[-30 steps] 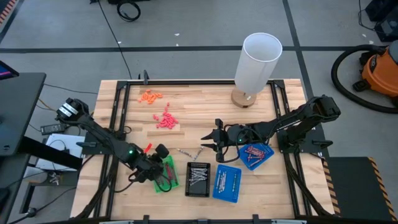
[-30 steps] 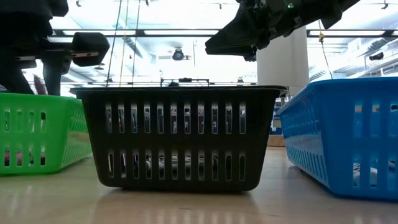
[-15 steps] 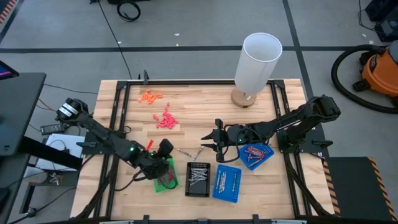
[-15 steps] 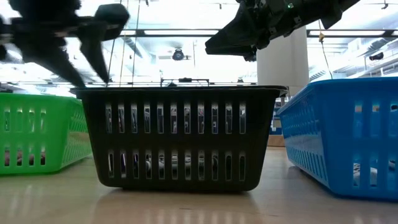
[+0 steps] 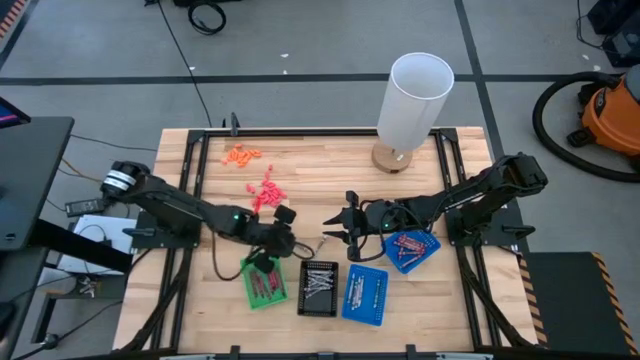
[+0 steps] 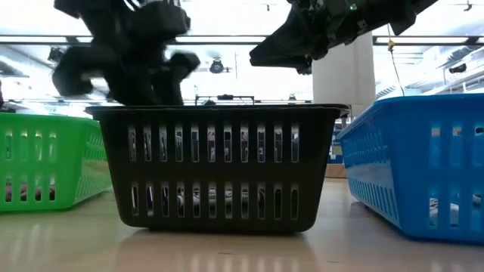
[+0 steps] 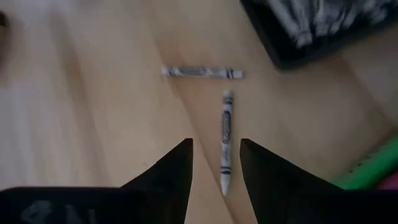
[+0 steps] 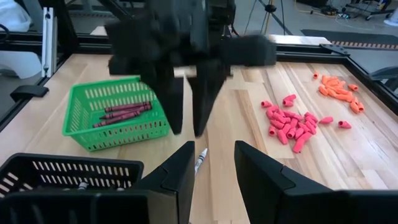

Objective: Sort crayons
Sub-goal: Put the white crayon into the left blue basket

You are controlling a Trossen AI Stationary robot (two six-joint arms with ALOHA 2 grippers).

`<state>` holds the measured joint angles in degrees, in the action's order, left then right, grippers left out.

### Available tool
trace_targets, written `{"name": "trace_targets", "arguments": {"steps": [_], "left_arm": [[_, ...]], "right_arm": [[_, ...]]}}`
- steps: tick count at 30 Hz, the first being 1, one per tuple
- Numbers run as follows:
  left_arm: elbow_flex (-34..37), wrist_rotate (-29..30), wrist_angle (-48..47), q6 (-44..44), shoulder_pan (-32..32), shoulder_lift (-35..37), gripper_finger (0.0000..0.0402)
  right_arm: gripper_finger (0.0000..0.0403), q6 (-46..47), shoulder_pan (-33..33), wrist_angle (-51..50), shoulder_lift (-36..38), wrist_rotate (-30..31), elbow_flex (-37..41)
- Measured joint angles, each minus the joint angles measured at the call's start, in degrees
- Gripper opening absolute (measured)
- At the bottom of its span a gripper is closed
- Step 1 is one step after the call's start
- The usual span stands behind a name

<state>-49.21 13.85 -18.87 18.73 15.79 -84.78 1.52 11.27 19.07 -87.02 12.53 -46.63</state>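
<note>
High view looks straight down on the whole bench [image 5: 210, 300] from well above; low view sits at bench-top height, close against the black tray [image 6: 218, 166], facing level into the room. Left wrist view looks steeply down past its own fingers [image 7: 171, 171], close to the wood, and shares that tray's corner with both. Right wrist view faces across the bench, sharing the green tray [image 8: 118, 115] and black tray with high and low views.

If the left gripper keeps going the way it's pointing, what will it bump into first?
Probably the grey crayon lying on the wooden table. It sits right ahead between the left gripper's open fingers. A second grey crayon lies farther on, though depth is hard to judge.
</note>
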Motion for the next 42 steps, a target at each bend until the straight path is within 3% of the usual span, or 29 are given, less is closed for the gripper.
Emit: {"name": "trace_targets", "arguments": {"steps": [8, 23, 42], "left_arm": [[0.00, -2.42, 2.90, 1.41, -2.58, -7.27, 0.0142], [-0.06, -12.10, 6.20, -0.25, -7.50, -10.91, 0.0142], [-6.71, -12.24, -1.71, -1.39, -7.95, -14.66, 0.0142]], "right_arm": [[0.0122, -0.02, 0.02, -0.22, -0.04, 0.28, 0.00], [0.0122, -0.09, 0.01, -0.31, -0.04, 0.35, 0.02], [0.0121, -0.57, -0.05, 0.17, -0.04, 0.44, 0.02]]}}
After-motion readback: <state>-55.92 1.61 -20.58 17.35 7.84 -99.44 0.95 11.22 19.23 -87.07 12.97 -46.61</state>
